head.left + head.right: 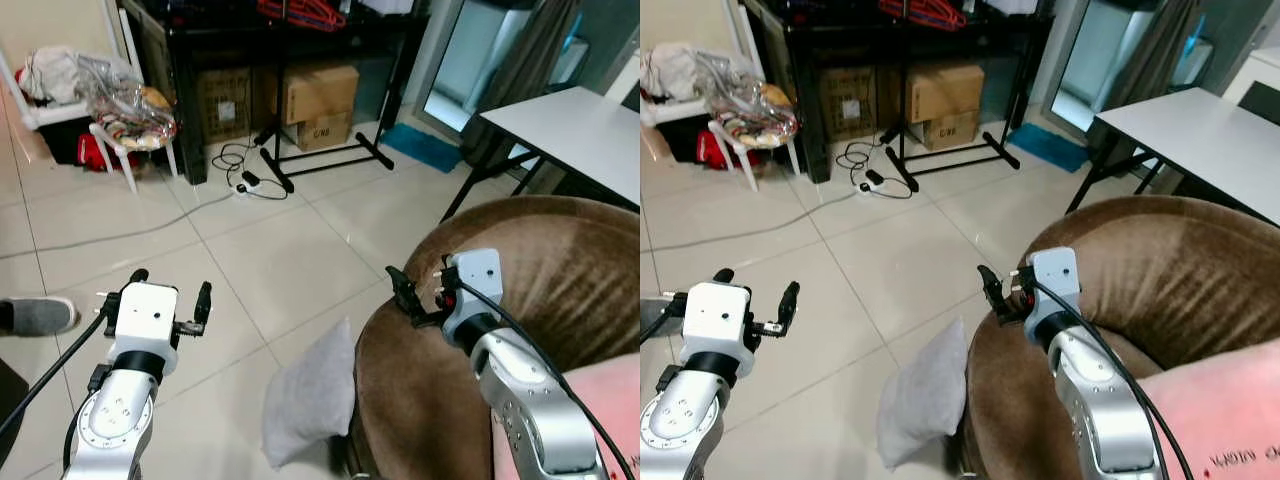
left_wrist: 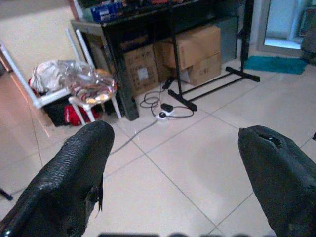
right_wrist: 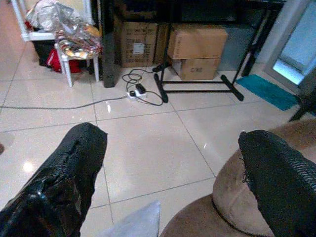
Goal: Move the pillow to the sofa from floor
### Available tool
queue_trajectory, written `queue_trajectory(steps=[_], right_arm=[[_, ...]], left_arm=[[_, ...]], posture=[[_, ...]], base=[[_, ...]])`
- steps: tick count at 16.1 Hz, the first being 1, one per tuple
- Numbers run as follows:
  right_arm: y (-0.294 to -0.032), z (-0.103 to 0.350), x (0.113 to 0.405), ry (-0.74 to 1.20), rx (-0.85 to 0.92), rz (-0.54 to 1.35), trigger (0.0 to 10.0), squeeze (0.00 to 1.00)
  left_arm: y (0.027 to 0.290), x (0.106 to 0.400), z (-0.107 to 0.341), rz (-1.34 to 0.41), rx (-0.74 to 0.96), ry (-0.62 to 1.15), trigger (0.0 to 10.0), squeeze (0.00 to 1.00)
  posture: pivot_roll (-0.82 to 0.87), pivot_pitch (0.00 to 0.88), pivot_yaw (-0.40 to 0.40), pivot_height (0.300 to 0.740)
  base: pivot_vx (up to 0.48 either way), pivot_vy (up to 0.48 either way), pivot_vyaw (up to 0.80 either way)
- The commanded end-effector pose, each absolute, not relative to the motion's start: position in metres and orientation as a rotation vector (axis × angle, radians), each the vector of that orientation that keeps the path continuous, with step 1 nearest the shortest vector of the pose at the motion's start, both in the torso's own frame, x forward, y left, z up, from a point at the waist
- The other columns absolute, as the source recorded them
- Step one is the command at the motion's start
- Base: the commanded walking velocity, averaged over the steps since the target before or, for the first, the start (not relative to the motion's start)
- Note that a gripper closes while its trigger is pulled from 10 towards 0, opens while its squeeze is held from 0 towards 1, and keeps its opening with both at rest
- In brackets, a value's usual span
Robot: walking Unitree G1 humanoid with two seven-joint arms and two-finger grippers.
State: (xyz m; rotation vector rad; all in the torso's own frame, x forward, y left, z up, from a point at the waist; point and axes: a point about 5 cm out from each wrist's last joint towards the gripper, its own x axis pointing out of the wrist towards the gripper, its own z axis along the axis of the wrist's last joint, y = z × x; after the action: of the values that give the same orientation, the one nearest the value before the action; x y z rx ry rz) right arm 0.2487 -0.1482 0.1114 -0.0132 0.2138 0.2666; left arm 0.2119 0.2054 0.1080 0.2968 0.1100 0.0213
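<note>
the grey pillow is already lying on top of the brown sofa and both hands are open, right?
Not quite: the grey pillow is on the floor, leaning against the brown sofa, as the left eye view shows. The left hand and right hand are both open, holding nothing.

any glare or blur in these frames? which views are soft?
Left and right eye views: sharp, even indoor light, mild sheen on the floor tiles; grey pillow beside the brown sofa reads clearly. Left wrist view: soft and hazy, with the open left gripper fingers blurred up close. Right wrist view: crisper background, small glare spot on the tiles, right gripper fingers defocused.
</note>
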Motion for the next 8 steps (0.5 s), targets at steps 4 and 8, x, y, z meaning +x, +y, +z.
queue_trajectory(steps=[4, 8], right_arm=[[-0.1556, 0.1074, 0.2440, 0.233, 0.007, 0.181, 10.0, 0.00], [-0.1524, 0.1078, 0.2465, 0.222, -0.011, 0.158, 10.0, 0.00]], left_arm=[[0.2050, 0.2210, 0.1146, 0.003, 0.321, 0.054, 10.0, 0.00], [0.2077, 0.2210, 0.1190, -0.003, 0.312, 0.017, 10.0, 0.00]], posture=[[-0.09, 0.000, -0.042, 0.665], [-0.08, 0.000, -0.028, 0.626]], base=[[0.000, 0.000, 0.00], [0.000, 0.000, 0.00]])
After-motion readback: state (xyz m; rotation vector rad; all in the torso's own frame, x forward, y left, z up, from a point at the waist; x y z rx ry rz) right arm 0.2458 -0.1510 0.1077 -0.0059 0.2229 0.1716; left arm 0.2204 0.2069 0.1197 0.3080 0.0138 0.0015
